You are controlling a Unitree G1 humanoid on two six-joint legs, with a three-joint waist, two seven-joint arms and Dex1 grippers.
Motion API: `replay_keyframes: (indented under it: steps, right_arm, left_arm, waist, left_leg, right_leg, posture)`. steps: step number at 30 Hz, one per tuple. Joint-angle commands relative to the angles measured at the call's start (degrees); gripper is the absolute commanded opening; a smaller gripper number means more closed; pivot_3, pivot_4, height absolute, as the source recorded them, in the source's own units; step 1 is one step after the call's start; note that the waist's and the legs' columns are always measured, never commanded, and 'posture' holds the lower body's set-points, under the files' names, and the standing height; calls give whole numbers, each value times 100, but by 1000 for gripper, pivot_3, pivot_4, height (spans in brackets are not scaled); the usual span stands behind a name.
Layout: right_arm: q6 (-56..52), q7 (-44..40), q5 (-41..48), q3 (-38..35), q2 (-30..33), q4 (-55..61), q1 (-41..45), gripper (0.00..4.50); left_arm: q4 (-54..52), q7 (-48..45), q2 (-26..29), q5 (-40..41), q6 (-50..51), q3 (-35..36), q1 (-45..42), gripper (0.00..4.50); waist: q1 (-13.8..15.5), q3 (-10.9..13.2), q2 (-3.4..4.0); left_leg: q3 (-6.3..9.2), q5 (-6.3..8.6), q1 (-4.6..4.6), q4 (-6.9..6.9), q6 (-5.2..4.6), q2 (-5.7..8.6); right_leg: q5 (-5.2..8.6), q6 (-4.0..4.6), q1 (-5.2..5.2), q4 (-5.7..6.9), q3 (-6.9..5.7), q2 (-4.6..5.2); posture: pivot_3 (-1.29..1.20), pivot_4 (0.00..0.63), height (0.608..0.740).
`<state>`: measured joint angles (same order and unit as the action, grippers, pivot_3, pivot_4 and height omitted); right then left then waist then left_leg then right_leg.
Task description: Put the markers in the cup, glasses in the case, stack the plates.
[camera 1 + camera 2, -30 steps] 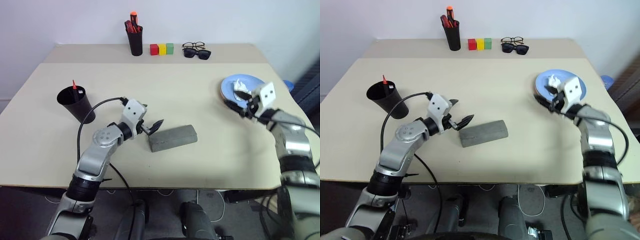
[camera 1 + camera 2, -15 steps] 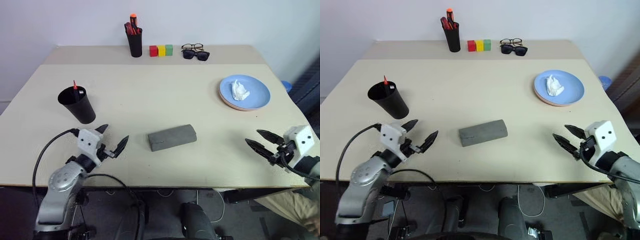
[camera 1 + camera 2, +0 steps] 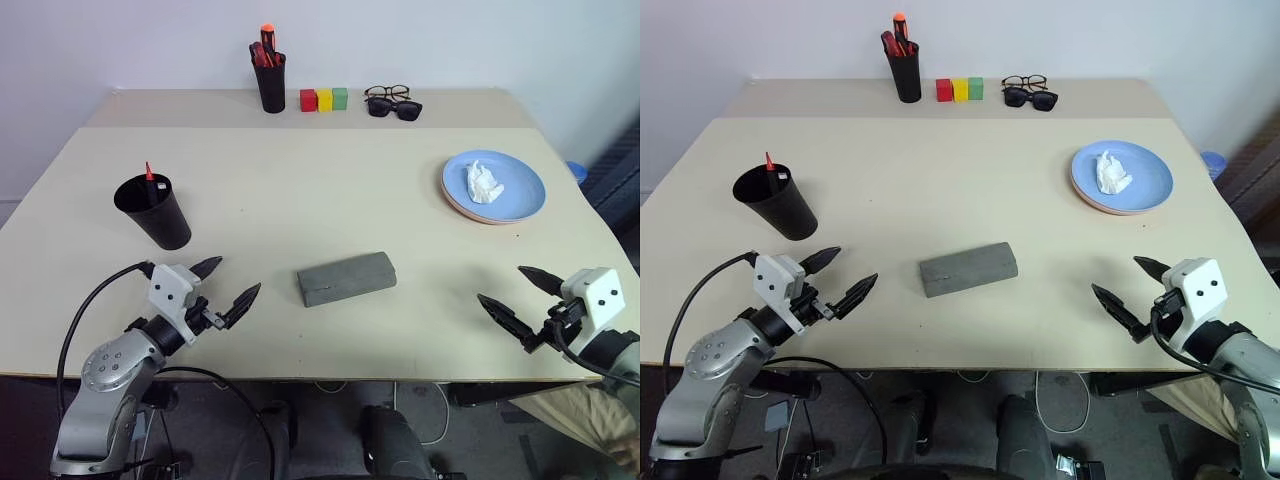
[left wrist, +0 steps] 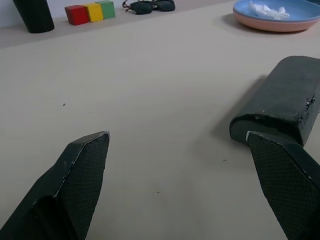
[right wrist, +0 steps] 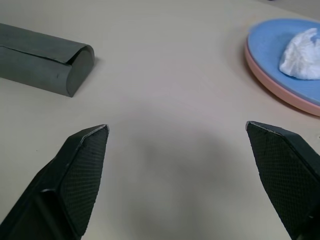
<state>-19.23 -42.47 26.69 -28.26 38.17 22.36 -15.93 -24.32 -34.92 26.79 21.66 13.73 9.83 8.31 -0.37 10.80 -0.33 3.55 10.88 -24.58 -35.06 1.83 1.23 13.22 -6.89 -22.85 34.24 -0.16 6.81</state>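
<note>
Plates (image 3: 494, 187), smooth round blue on pink, carry crumpled white tissue (image 3: 484, 182). Oblong felt-grey case (image 3: 346, 278) lies closed. Left gripper (image 3: 228, 287) and right gripper (image 3: 520, 298) both gape, empty.

No text, label, brand, number or sign can be read on anything in these views.

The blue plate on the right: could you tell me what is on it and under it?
A crumpled white tissue lies on the blue plate; the pink plate's rim shows beneath, its middle covered.
</note>
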Motion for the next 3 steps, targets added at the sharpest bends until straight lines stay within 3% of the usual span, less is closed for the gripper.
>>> replay_keyframes:
  steps: [1, 3]
  right_arm:
    - [41, 21, 60, -38, 20, 107, 86, 4457]
    - [33, 28, 41, -15, 27, 88, 115, 4457]
  left_arm:
    - [-299, 15, 40, 77, 12, 8, -24, 4500]
    - [-321, 37, 43, 74, 32, 23, -11, 4500]
  waist:
    - [-2, 0, 0]
    - [-6, 0, 0]
  left_leg:
    - [0, 3, 1, -2, 4, -1]
    - [-3, 6, 6, -5, 10, -2]
  right_leg:
    - [0, 0, 1, 0, 0, 0]
    - [1, -2, 7, 0, 0, 0]
  posture:
    - [0, 150, 739]
    - [0, 150, 739]
